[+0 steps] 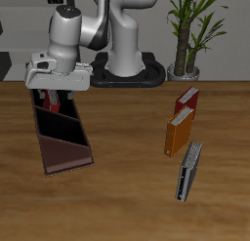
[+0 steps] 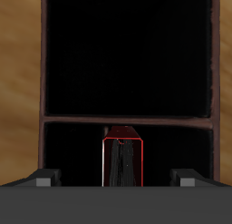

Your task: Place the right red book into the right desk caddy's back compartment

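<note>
The right red book [image 1: 54, 100], bright red, stands a little tilted inside the back compartment of the right desk caddy [image 1: 64, 145], a long dark-brown box. In the wrist view the book [image 2: 122, 160] stands on end in the dark squarish section, just behind a divider [image 2: 127, 121]. My gripper [image 1: 57, 87] hovers right above the book. In the wrist view the gripper [image 2: 114, 180] has its fingertips [image 2: 41, 180] spread wide, well apart from the book's sides, so it is open and holds nothing.
A darker red book [image 1: 187, 97], an orange book [image 1: 178, 132] and a narrow dark grey object [image 1: 188, 173] stand in a row across the table from the caddy. A potted plant [image 1: 186, 45] stands at the back beside the robot's base.
</note>
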Robot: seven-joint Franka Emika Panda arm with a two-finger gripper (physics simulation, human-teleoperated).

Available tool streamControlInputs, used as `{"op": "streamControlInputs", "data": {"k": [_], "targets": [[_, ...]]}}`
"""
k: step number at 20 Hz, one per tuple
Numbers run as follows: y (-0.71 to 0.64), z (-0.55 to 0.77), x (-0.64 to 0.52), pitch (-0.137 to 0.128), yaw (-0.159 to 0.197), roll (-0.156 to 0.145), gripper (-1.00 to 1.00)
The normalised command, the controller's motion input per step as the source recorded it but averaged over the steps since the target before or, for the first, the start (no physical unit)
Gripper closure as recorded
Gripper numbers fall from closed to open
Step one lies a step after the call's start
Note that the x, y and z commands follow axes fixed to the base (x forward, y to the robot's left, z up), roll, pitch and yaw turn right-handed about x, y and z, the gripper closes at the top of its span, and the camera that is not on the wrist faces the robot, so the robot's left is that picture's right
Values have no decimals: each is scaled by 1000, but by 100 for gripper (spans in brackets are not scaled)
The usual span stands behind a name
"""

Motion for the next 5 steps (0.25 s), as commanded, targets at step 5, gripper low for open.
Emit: {"op": "streamControlInputs", "data": {"k": [5], "targets": [[15,144,-54,-22,-3,1,-100]]}}
